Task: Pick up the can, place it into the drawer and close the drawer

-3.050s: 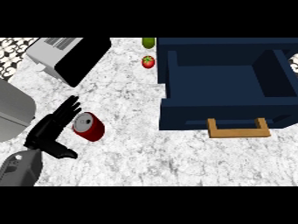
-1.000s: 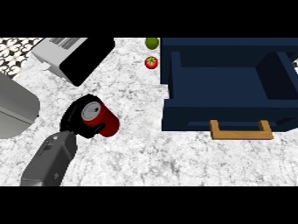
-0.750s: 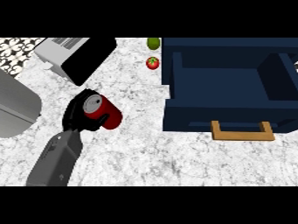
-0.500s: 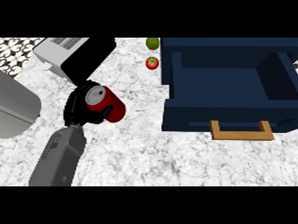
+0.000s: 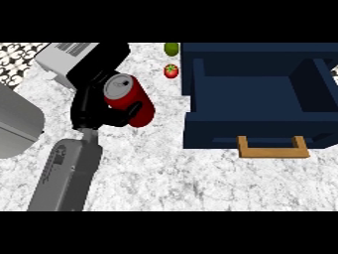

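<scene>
Gripping the red can (image 5: 133, 101) in the left hand (image 5: 88, 106), fingers and thumb curled round it, silver top showing, holding it over the marble counter (image 5: 200, 178), left of the open navy drawer (image 5: 259, 133), outside it, near the tomato (image 5: 171, 71).

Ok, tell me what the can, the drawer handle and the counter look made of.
Can: probably metal, with a glossy red body and a silvery grey lid. Drawer handle: looks like wood, a plain matte tan. Counter: seemingly marble or similar stone, white with grey veining.
</scene>
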`<act>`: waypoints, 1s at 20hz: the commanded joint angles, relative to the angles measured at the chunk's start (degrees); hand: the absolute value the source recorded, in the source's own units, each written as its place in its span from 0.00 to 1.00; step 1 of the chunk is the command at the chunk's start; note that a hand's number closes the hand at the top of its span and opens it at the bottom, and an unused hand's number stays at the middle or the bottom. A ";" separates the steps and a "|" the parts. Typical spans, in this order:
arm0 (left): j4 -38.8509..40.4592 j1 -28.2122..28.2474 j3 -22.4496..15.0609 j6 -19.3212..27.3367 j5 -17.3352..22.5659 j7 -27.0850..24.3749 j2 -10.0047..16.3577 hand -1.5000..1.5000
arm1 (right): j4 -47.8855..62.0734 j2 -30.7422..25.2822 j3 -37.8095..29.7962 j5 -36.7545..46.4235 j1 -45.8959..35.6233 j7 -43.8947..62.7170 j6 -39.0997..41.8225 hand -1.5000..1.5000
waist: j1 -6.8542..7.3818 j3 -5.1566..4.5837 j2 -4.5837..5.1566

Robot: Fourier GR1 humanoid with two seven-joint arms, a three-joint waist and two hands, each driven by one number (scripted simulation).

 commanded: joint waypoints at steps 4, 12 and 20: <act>-6.94 -6.90 -2.81 8.20 -2.33 9.15 -0.09 1.00 | 0.67 0.72 2.58 1.86 2.10 -2.57 0.06 0.00 | -0.69 -0.03 0.27; -8.08 -14.29 -5.37 14.43 -3.76 16.47 -0.10 1.00 | 2.39 -0.49 -2.27 -1.53 0.55 -1.02 2.37 0.00 | -0.73 -0.05 0.28; 8.74 -29.37 -6.97 20.76 -1.08 12.62 -0.11 1.00 | 0.87 0.72 0.11 -1.15 -0.06 -0.21 1.13 0.00 | -1.63 -0.05 0.51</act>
